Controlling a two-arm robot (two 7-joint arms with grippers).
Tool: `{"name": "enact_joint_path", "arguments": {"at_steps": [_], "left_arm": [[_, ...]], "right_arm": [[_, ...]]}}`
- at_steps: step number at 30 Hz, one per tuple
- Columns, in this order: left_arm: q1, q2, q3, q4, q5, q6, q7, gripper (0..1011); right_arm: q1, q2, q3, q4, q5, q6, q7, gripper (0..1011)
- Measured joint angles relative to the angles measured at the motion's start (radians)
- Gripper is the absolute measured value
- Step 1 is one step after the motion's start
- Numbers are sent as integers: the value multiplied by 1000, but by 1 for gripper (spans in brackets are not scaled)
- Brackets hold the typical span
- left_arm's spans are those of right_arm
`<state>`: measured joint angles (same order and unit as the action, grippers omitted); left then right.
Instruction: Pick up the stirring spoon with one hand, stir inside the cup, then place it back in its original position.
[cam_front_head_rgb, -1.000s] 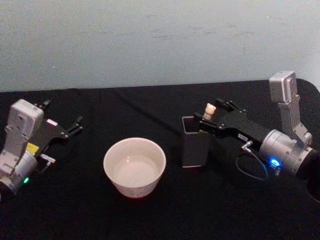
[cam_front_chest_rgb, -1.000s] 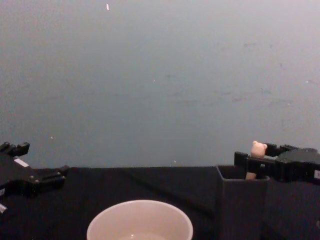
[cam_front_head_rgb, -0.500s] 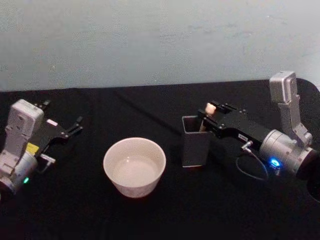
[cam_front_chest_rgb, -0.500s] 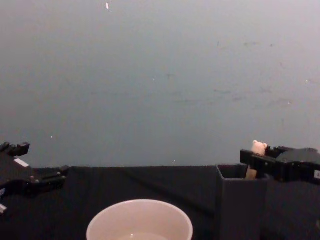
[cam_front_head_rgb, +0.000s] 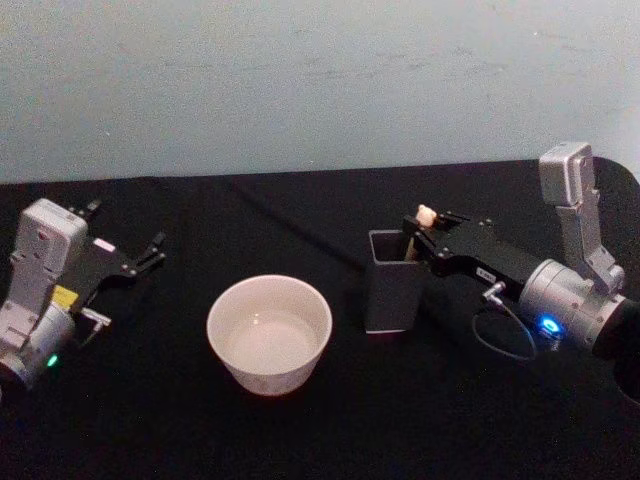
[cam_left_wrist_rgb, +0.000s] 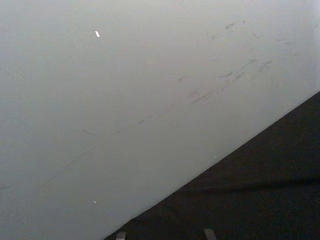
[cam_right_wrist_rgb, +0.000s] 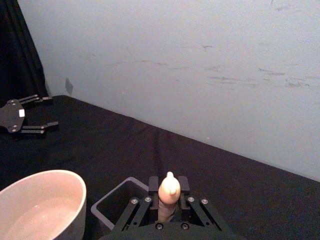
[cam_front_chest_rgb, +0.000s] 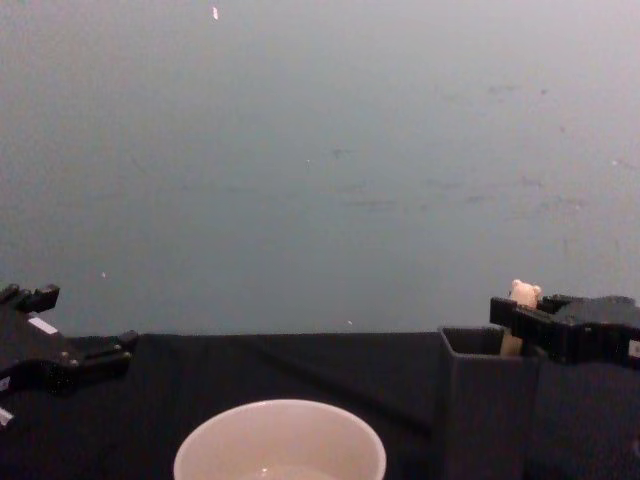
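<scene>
Pinching the stirring spoon by its beige handle just under the bear head, the right jaws are closed on it. The rest of the spoon hangs down inside the dark grey holder, near its right wall. The cup sits apart to the holder's left. The right arm reaches in low from the right. The left jaws are spread open, holding nothing and parked near the desk's left edge.

The grip is high on a thin handle, so I judge the spoon could pivot or slip. If it comes out at a slant, its bowl could catch the holder's rim and drag or tip the holder.

The desk is covered in black cloth. Behind it is a pale, scuffed wall.
</scene>
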<state>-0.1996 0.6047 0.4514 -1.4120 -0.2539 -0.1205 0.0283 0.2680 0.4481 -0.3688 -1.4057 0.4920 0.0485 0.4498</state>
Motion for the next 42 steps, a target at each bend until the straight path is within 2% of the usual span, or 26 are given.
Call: {"name": "enact_joint_path", "arguments": {"at_steps": [15,23,34,42], "left_arm": [[0,0,0,0,0,0,0,1001],[0,0,0,0,0,0,0,1001],[0,0,0,0,0,0,0,1001],[0,0,0,0,0,0,0,1001]], "right_arm": [[0,0,0,-1,-3,1,-1,223],[7,-5,1,-19,-6,26,-1,223],[6,1,28,-74,46,62,-7,223],[3,15,57,-129,108,73,-12,223]]}}
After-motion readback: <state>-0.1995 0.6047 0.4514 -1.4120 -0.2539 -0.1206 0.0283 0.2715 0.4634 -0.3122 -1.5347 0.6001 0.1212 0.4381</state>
